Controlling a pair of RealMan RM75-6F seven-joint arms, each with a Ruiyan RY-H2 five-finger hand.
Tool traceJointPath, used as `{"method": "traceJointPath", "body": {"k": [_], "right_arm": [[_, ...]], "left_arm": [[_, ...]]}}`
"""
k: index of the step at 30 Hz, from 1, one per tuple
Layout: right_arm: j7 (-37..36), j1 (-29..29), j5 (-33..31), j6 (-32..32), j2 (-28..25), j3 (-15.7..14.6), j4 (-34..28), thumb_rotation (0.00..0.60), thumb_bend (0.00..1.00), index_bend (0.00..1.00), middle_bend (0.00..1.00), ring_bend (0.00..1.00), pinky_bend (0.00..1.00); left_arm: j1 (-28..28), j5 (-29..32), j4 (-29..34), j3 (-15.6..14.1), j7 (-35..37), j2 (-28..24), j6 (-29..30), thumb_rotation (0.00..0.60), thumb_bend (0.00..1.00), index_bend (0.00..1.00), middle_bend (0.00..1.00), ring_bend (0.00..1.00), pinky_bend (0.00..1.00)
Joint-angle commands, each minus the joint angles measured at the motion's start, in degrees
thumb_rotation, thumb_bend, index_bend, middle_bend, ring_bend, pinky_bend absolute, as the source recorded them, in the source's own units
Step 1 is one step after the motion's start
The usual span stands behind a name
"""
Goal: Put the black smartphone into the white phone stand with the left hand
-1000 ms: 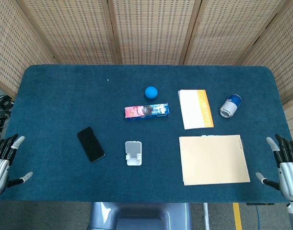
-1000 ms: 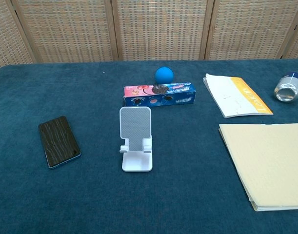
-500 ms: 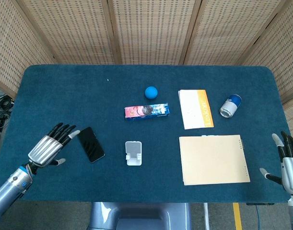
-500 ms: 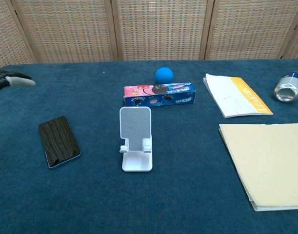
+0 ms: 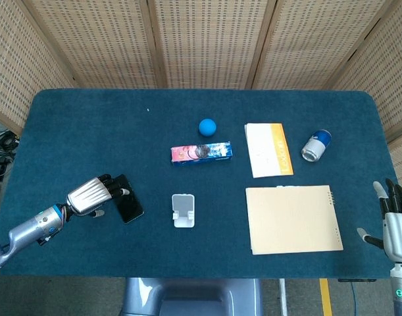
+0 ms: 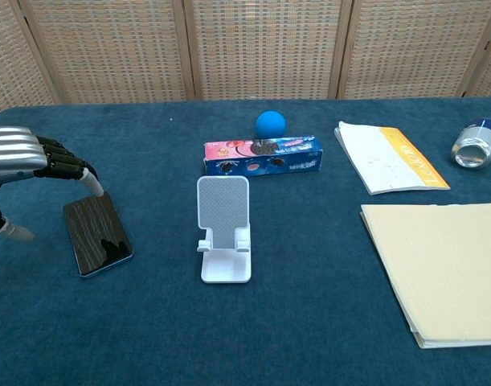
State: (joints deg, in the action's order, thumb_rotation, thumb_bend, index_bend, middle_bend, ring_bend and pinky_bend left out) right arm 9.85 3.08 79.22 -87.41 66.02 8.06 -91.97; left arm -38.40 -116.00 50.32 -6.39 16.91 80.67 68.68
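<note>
The black smartphone (image 5: 126, 200) (image 6: 99, 234) lies flat on the blue table, left of the white phone stand (image 5: 183, 210) (image 6: 224, 227), which stands upright with nothing in it. My left hand (image 5: 95, 193) (image 6: 32, 162) hovers at the phone's left side, fingers spread and bent down over its far left edge, holding nothing. Whether the fingertips touch the phone I cannot tell. My right hand (image 5: 397, 224) hovers at the table's near right corner, fingers apart, holding nothing.
Behind the stand lie a cookie box (image 5: 201, 153) (image 6: 261, 156) and a blue ball (image 5: 207, 126) (image 6: 270, 123). To the right are a white and orange booklet (image 5: 268, 149) (image 6: 390, 157), a tan notebook (image 5: 293, 218) (image 6: 442, 268) and a tipped can (image 5: 315, 145) (image 6: 475, 145).
My left hand has moved in from the table's left edge to the phone and now hangs over its left side. The phone and stand have not moved.
</note>
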Motion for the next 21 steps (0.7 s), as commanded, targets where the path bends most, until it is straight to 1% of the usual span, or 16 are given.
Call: {"method": "traceJointPath", "body": {"k": [1,5,7,13,16,21], "right_arm": [[0.4,0.1,-0.4,0.0,0.3,0.2,0.3,0.6,0.0,0.0,0.0,0.0,0.0],[0.3,0.1,-0.9,-0.1,0.5,0.6,0.6,0.6,0.0,0.0,0.0,0.0,0.0],[0.4,0.2,-1.1,0.1,0.6,0.6,0.9,0.6,0.0,0.0,0.0,0.0,0.0],[0.6,0.4,-1.4,0.3,0.8,0.7,1.2,0.6,0.0,0.0,0.0,0.0,0.0],[0.7,0.3,-1.5,0.2,0.8,0.7,1.2,0.6,0.0,0.0,0.0,0.0,0.0],[0.7,0.4,-1.9,0.4,1.0,0.8,1.6,0.6,0.0,0.0,0.0,0.0,0.0]], "left_arm": [[-2.3,-2.8,-7.3,-3.1,3.3,3.3,3.0,0.6,0.0,0.23,0.27,0.3,0.3],[-2.9,-3.4,-12.3,-4.6,4.7,6.0,4.5,0.6,0.0,0.22,0.27,0.3,0.3],[-3.3,-3.7,-15.5,-5.7,5.1,8.2,4.0,0.6,0.0,0.23,0.27,0.3,0.3],[-4.1,-3.3,-23.5,-7.1,6.5,13.0,5.8,0.6,0.0,0.21,0.26,0.3,0.29],[-4.6,-3.0,-26.6,-7.8,7.3,14.4,6.6,0.6,0.0,0.2,0.25,0.3,0.28],[-5.4,-3.1,-29.3,-9.5,8.3,15.5,6.3,0.6,0.0,0.2,0.25,0.3,0.27]]}}
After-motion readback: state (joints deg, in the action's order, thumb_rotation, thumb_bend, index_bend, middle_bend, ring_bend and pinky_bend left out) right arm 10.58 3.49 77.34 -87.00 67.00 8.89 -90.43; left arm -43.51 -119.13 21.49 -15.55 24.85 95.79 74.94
